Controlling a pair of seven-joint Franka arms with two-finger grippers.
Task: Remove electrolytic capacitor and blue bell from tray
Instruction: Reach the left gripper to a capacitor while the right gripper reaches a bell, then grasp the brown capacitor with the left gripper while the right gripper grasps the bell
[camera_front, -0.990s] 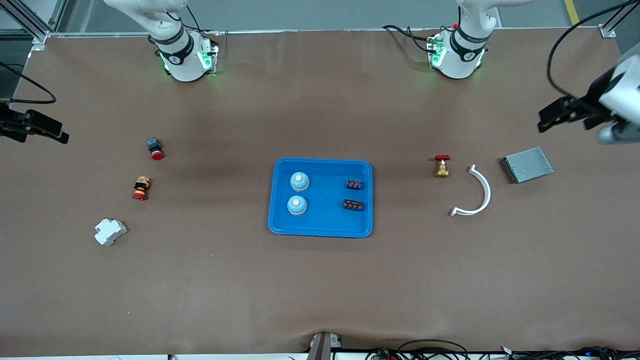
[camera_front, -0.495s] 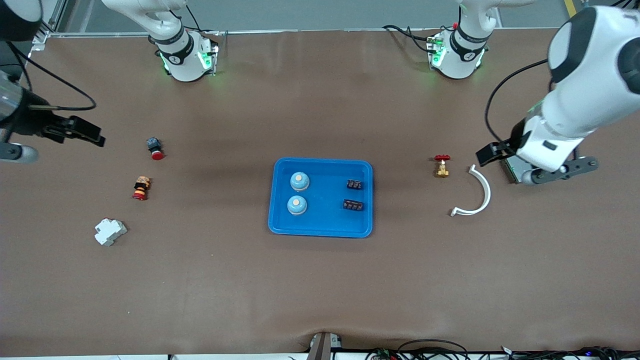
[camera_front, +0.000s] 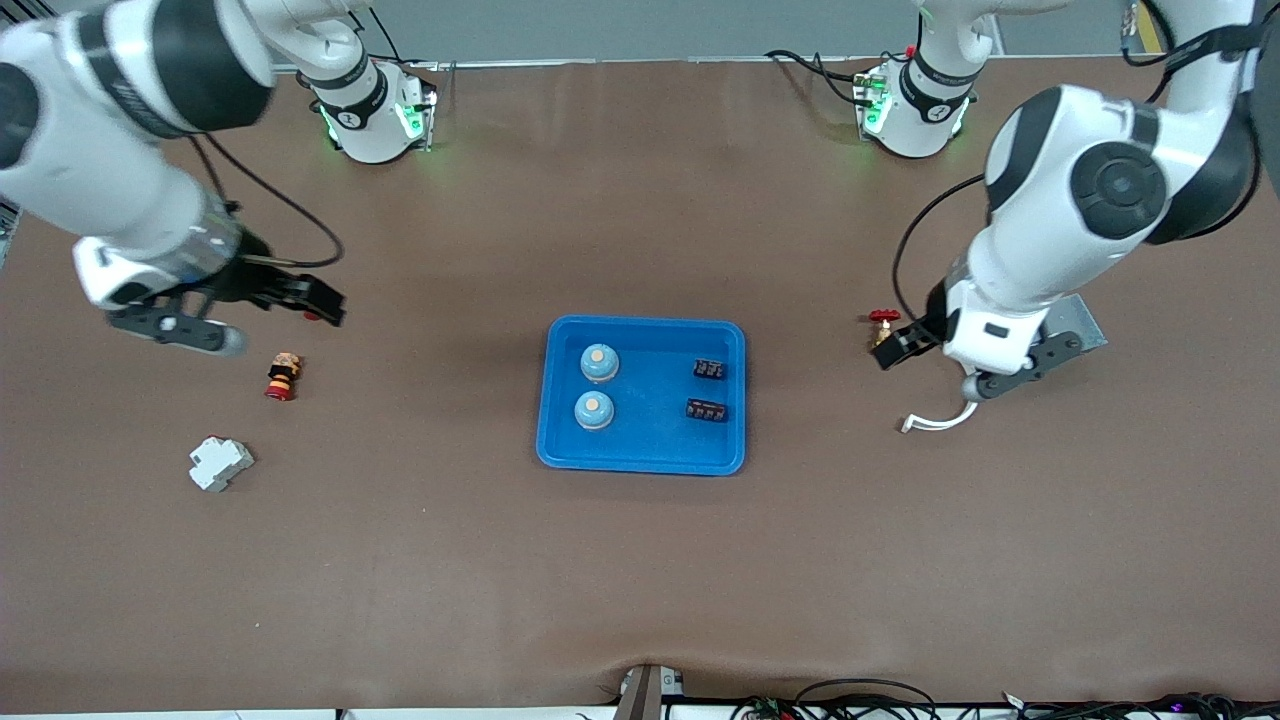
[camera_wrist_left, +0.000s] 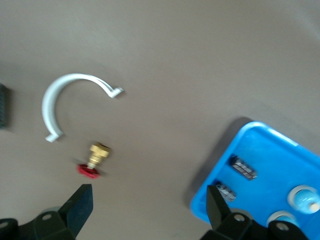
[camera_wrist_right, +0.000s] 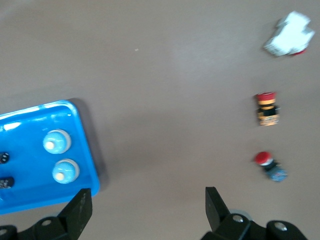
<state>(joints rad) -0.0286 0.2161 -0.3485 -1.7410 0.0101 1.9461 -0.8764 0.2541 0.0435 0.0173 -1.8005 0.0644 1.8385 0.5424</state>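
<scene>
Two blue bells (camera_front: 598, 362) (camera_front: 594, 409) and two black capacitors (camera_front: 709, 369) (camera_front: 706, 409) lie in the blue tray (camera_front: 640, 322) at mid-table. My left gripper (camera_front: 905, 345) hangs open and holds nothing, over the bare table between the brass valve (camera_front: 883, 322) and the tray. In the left wrist view the gripper (camera_wrist_left: 149, 210) sees the tray (camera_wrist_left: 270, 155), the capacitors (camera_wrist_left: 243, 168) and a bell (camera_wrist_left: 305, 197). My right gripper (camera_front: 315, 298) is open and holds nothing, over the bare table between the tray and two red push buttons. Its wrist view shows the gripper (camera_wrist_right: 145, 210), the tray (camera_wrist_right: 30, 130) and both bells (camera_wrist_right: 56, 141) (camera_wrist_right: 65, 170).
A white curved clip (camera_wrist_left: 55, 100) and a grey metal box (camera_front: 1085, 325) lie under the left arm. Toward the right arm's end are two red push buttons (camera_wrist_right: 267, 108) (camera_wrist_right: 270, 166) and a white block (camera_front: 221, 463).
Both arms have swung in from the table's ends toward the tray. The left now covers part of the clip and box, the right covers one push button. Both grippers stayed open.
</scene>
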